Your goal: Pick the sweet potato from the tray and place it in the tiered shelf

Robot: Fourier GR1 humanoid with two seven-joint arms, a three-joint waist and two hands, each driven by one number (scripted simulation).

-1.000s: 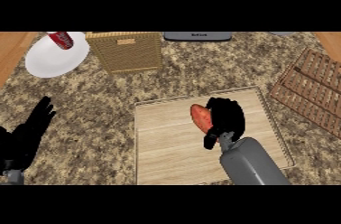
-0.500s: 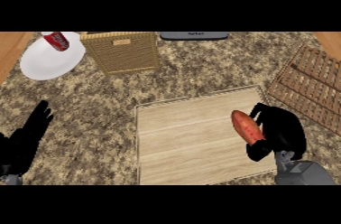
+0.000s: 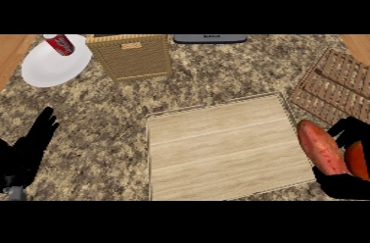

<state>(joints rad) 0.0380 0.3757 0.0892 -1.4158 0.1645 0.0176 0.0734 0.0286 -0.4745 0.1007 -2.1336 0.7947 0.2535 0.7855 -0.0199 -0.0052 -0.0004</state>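
Note:
An orange-red sweet potato (image 3: 322, 148) lies in my right hand (image 3: 349, 184), whose black fingers curl round it at the view's lower right, just past the right edge of the pale wooden tray (image 3: 220, 146). The tiered shelf (image 3: 336, 88), made of brown slats, stands right behind the hand at the right edge. My left hand (image 3: 29, 149) rests open at the lower left, fingers pointing up.
A white plate (image 3: 51, 69) with a red can (image 3: 59, 44) sits at the back left. A woven basket (image 3: 134, 55) stands beside it. A dark grey appliance (image 3: 209, 38) shows at the back edge. Speckled counter (image 3: 224, 75) surrounds the tray.
My right hand has carried the sweet potato from the tray's upper middle to the right, off the tray's edge, towards the shelf. The left hand has stayed put.

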